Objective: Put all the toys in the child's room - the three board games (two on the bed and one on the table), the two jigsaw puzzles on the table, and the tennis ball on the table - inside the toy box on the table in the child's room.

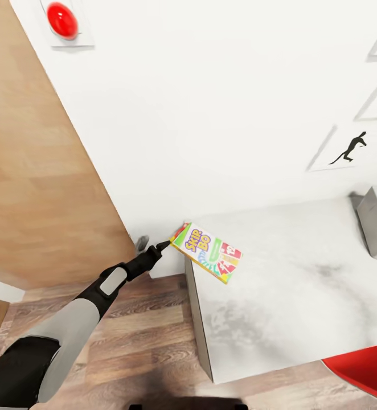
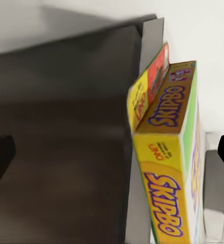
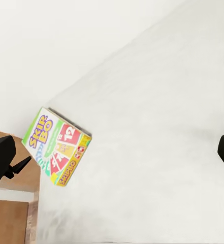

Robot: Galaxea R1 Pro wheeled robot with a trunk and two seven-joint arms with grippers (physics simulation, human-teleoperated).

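A small yellow, green and red "Skip-Bo" board game (image 1: pixel 207 252) lies flat at the far-left corner of the pale table (image 1: pixel 291 296), one corner hanging over the table's left edge. My left gripper (image 1: pixel 164 246) reaches in from the left and sits right at that overhanging corner. In the left wrist view the board game (image 2: pixel 165 168) shows edge-on between the widely spread fingers (image 2: pixel 0 157), so the gripper is open. My right gripper (image 3: pixel 112 152) hangs open over the table, with the board game (image 3: pixel 58 147) off to its left. The pale grey toy box (image 1: pixel 376 222) stands at the table's far right.
A wooden door (image 1: pixel 35 171) stands left of the white wall. Black silhouette pictures (image 1: pixel 348 148) hang above the table. A red chair (image 1: pixel 365 370) pokes in at the table's near right. Wood-plank floor (image 1: pixel 137 341) lies beside the table.
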